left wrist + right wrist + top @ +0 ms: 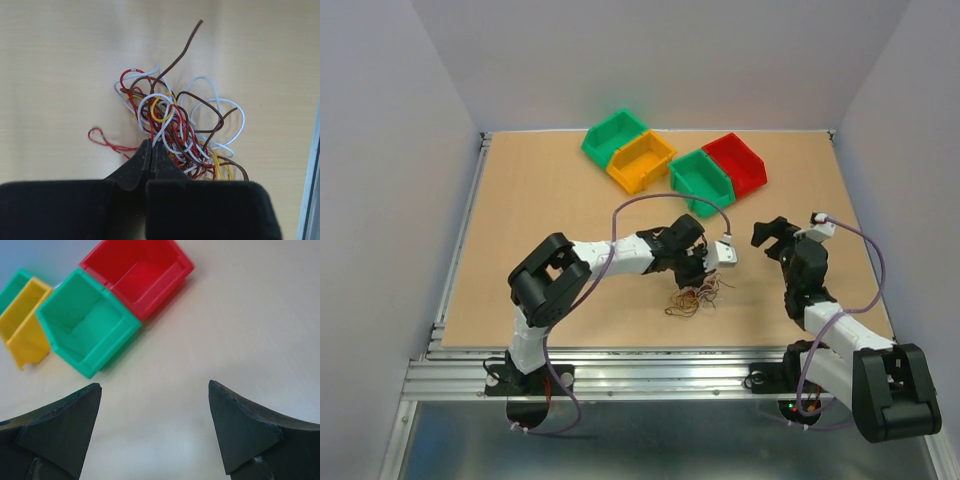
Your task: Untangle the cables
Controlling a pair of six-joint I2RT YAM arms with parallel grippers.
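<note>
1. The left gripper (pixel 151 150) had its jaws pressed together; red and white strands ran into the seam at its tips, so it pinched the near edge of the cables (pixel 180 125).
2. Just beyond those tips and slightly to their right, the cables lay as a tangle of red, white, yellow and brown on the table (pixel 50 75); a small red loop (pixel 106 144) trailed out to the left of the tips; one brown strand (pixel 189 45) reached farthest ahead.
3. The right gripper (pixel 155 384) stood with its jaws spread wide; only table surface showed between them; seen from above, the tangle lay off to its left, apart from it.
4. Ahead of the right gripper and to the left sat a green bin (pixel 85 332); a red bin (pixel 132 282) touched it on the far side; further left stood a yellow bin (pixel 22 340), with a second green bin (pixel 15 282) just beyond it at the frame's edge.
</note>
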